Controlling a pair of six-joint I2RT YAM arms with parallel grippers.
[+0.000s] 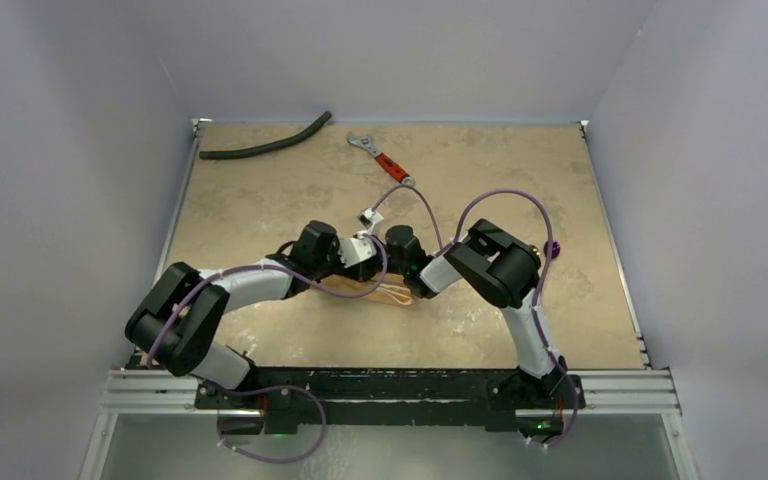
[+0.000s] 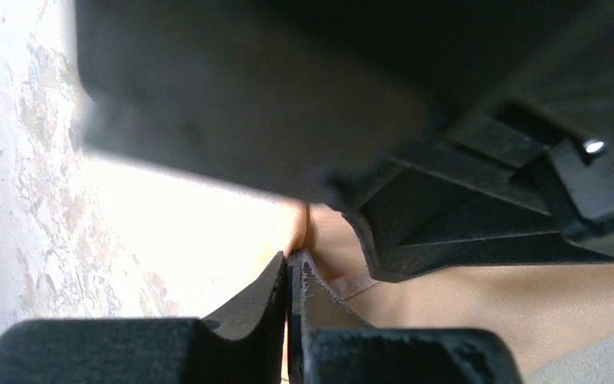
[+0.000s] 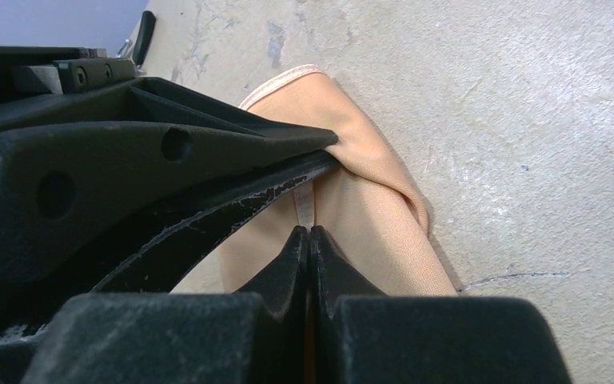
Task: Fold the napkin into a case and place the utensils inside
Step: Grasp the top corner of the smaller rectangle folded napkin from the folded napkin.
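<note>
The napkin (image 1: 393, 293) lies bunched on the near side of the wrench (image 1: 380, 157), mostly hidden under both arms. The left gripper (image 2: 290, 272) and right gripper (image 3: 310, 240) sit side by side, equally near, each clamped tight on its edge.

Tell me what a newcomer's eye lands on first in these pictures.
Both arms meet over the middle of the table, the left pincer and the right pincer each shut on the peach napkin bunched between them. Near the far edge lie a red-handled wrench and a curved black hose, well away from both arms.
</note>
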